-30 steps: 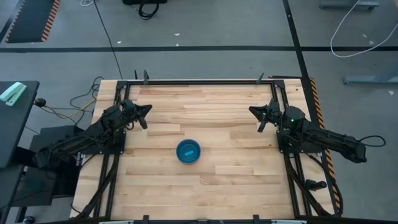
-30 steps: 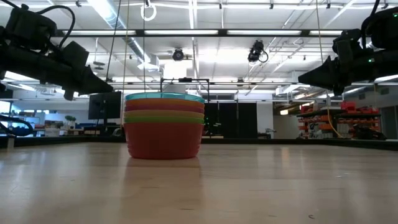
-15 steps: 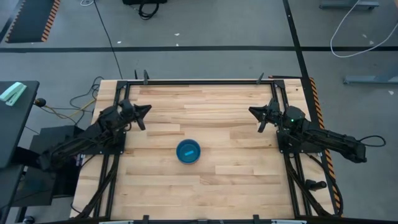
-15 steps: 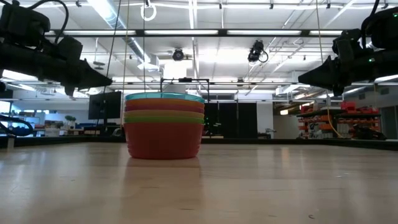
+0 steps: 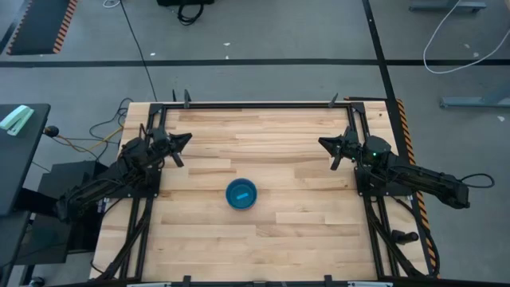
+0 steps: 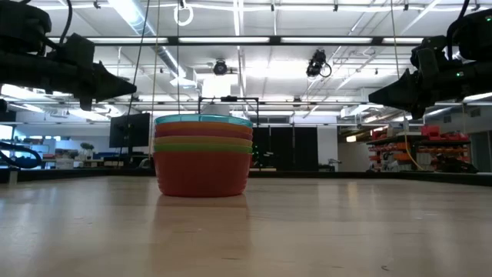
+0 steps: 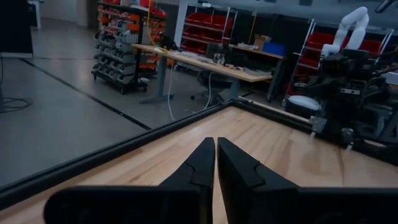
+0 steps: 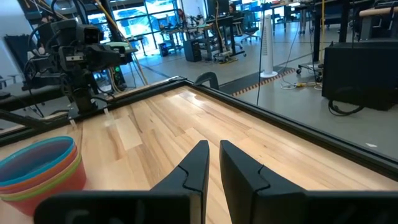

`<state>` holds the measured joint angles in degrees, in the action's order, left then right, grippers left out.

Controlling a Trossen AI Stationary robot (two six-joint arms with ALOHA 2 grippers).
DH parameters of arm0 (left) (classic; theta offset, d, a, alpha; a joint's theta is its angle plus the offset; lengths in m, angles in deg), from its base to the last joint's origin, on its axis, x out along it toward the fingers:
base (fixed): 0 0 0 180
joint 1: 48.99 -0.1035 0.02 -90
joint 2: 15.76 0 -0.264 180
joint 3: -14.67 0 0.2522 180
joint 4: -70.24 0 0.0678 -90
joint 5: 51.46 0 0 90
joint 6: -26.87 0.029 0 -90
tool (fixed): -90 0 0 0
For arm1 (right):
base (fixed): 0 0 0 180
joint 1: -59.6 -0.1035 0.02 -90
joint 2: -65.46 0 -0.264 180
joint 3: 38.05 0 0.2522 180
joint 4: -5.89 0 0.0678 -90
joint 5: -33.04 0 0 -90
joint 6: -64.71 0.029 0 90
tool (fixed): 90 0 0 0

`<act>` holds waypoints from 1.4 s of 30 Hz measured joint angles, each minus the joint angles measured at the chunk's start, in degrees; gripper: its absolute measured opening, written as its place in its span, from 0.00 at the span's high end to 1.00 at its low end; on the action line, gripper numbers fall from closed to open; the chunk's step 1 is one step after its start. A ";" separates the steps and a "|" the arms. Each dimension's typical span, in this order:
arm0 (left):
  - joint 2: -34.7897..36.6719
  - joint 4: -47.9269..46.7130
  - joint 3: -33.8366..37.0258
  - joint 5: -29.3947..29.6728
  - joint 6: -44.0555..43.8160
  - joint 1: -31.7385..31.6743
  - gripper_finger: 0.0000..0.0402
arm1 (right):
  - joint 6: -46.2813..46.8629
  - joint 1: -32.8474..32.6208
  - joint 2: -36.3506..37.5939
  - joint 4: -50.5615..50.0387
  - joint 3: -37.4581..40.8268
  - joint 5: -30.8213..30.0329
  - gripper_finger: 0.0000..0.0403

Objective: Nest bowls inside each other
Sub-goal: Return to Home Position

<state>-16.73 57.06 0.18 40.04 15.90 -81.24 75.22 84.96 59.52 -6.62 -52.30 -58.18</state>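
Observation:
The bowls stand nested in one stack (image 5: 241,194) on the middle of the table, its base on the wood. The bright blue bowl is on top and the red one at the bottom (image 6: 203,156); green and yellow rims show between them. The stack also shows in the right wrist view (image 8: 40,171). My left gripper (image 5: 186,139) (image 7: 216,144) hovers shut near the table's far left corner. My right gripper (image 5: 323,143) (image 8: 214,148) hovers slightly open near the far right. Both stand well away from the stack and above the table (image 6: 131,83) (image 6: 373,96).
A black metal frame (image 5: 255,104) runs along the table's far edge and both sides. Bare wood lies all around the stack. Each wrist view shows the other arm across the table: the right arm (image 7: 348,81) and the left arm (image 8: 81,50).
My left gripper has risen and drawn back toward the table's left edge, staying shut. The right arm and the stack of bowls have kept still.

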 joint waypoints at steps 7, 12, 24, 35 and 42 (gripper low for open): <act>-0.12 -0.20 0.05 -0.02 -0.13 0.01 0.91 | -0.05 0.00 -0.02 -0.02 0.00 -0.01 0.88; -0.12 -0.30 0.11 -0.02 0.22 -0.01 0.92 | 1.38 0.00 -0.02 -0.01 0.00 -0.01 0.88; -0.12 -0.28 0.17 -0.04 -0.60 0.00 0.93 | -0.13 0.00 -0.02 0.02 0.00 -0.01 0.88; -0.13 1.66 0.33 -0.09 -0.36 0.00 0.92 | 2.39 0.00 -0.02 4.48 -0.04 -0.01 0.88; -0.13 2.47 0.33 -0.09 -0.11 0.01 0.94 | 1.88 0.00 -0.02 2.77 -0.04 -0.44 0.88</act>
<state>-16.85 59.53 0.51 39.95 15.78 -81.23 77.10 84.97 59.50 -3.84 -52.34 -58.62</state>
